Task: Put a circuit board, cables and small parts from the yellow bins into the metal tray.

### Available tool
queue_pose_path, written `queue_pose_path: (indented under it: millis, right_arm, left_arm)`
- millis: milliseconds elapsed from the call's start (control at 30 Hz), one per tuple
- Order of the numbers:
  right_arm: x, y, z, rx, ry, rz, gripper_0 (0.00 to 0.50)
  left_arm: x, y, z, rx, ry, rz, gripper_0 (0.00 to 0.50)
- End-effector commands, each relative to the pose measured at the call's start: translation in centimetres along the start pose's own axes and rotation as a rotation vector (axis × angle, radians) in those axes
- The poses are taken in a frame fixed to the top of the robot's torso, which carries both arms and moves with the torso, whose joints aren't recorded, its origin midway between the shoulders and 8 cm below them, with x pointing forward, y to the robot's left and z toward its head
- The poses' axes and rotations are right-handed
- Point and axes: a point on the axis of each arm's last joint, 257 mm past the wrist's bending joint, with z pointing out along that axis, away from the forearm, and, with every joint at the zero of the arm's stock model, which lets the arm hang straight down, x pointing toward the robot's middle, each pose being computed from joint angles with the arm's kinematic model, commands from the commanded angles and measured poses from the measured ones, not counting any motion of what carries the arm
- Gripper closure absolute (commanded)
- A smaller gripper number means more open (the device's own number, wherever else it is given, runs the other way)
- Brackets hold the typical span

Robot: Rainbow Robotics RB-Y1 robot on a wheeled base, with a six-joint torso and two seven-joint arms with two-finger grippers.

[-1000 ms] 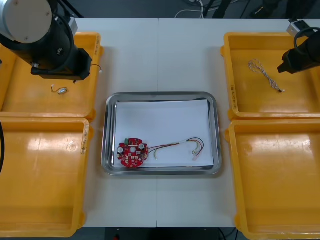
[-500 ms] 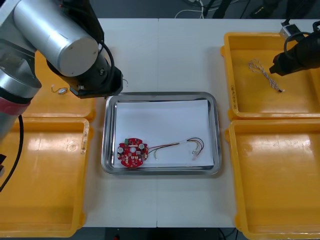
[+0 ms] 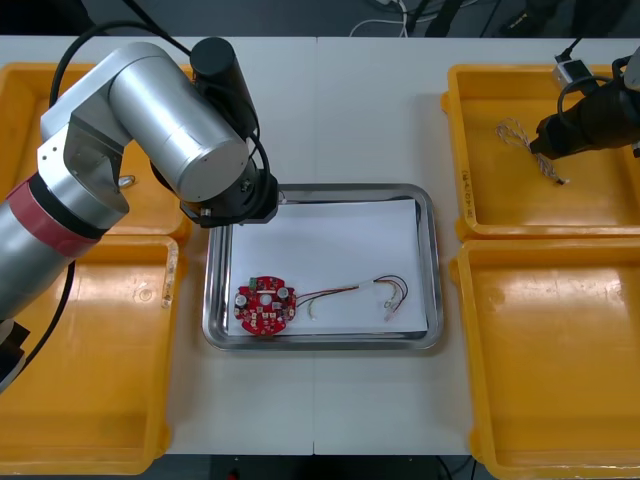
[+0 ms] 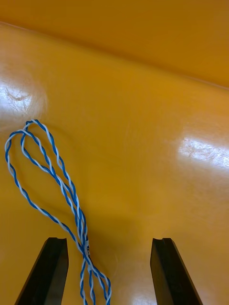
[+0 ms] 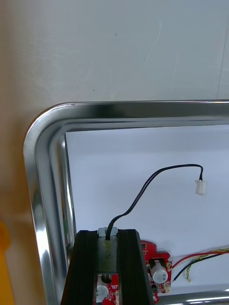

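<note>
Cable [image 5: 143, 190], thin, black, seemingly white-plugged.

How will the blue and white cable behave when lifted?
Probably floppy: the twisted cable lies in loose loops between the fingers of the open right tool, so should dangle. Likely light, being thin. The left tool holds a black cable over the tray.

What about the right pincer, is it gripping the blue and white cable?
No: the right pincer stands open, the twisted blue and white cable lying loose between its fingers in the yellow bin.
</note>
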Motion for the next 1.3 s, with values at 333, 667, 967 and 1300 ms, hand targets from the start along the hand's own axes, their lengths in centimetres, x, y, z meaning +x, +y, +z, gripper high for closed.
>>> queue_pose_path:
  millis: [333,667,967,1300]
  right_arm:
    - [-2.8,1.5,0.4,-0.019,-0.074,-0.021,0.000]
    - [-1.9,2.0,1.2,-0.036,-0.079,-0.013,0.000]
    - [-1.7,2.0,1.2,-0.036,-0.077,-0.038,0.398]
    - [-2.5,2.2,0.7,-0.040,-0.087,-0.077,0.500]
  left_arm:
    - [1.4,-1.4,4.2,0.013,0.020,-0.026,0.500]
    - [2.5,-1.4,5.6,0.007,0.038,-0.021,0.500]
    - [2.1,-0.7,6.8,-0.003,0.028,-0.027,0.500]
    - [1.7,-0.6,7.2,0.003,0.016,-0.032,0.488]
